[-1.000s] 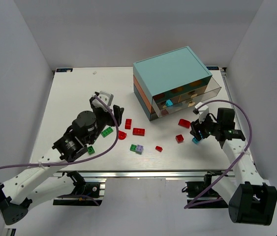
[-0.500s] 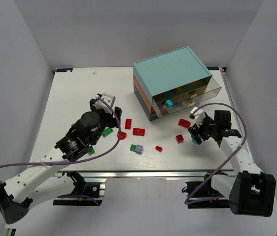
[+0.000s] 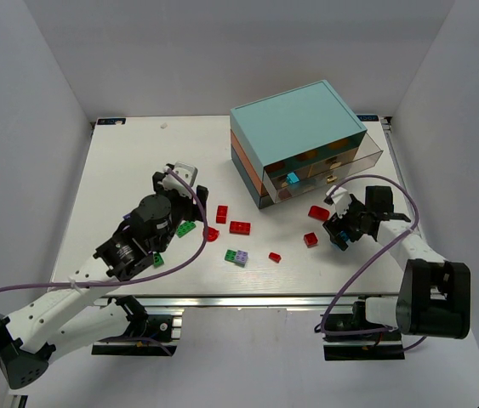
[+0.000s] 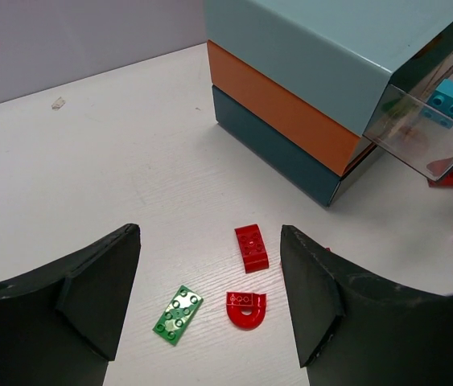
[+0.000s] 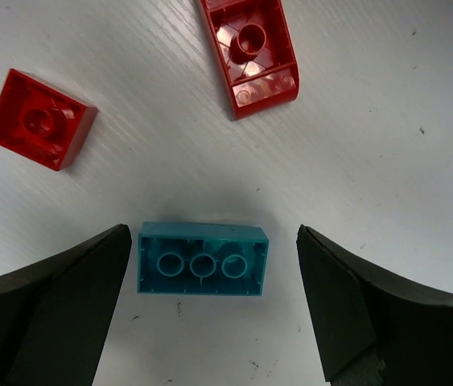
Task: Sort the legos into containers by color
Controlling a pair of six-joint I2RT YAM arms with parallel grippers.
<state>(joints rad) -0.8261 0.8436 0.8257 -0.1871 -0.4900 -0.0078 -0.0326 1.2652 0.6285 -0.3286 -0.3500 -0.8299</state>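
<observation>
Top view first: the chest (image 3: 299,127) sat far right on the table (image 3: 120,161), its clear drawer (image 3: 360,155) pulled out with one teal block (image 3: 292,178) lying in it; red legos (image 3: 240,227) lay scattered in front. The left gripper (image 3: 190,202) hung over the left-hand cluster. The right gripper (image 3: 341,229) was low beside the chest's near corner, a teal brick (image 3: 338,242) at its tip.

Left wrist view: the left gripper (image 4: 208,265) was spread wide and empty; between its fingers (image 4: 89,297), on the table, lay a green plate (image 4: 178,314), a red brick (image 4: 251,248) and a red rounded piece (image 4: 246,309), all untouched; the chest (image 4: 306,80) rose beyond.

Right wrist view, and here was the action: the right gripper (image 5: 214,241) stood open, straddling the teal brick (image 5: 202,268), which lay studs-down on the table with a gap to each finger (image 5: 57,314); a red square brick (image 5: 39,119) and a red curved piece (image 5: 250,52) lay farther off.

My read: the step in hand was picking up that teal brick. The next move called for closing squarely on its short ends, then lifting it to the clear drawer, beside its colour-mate.
</observation>
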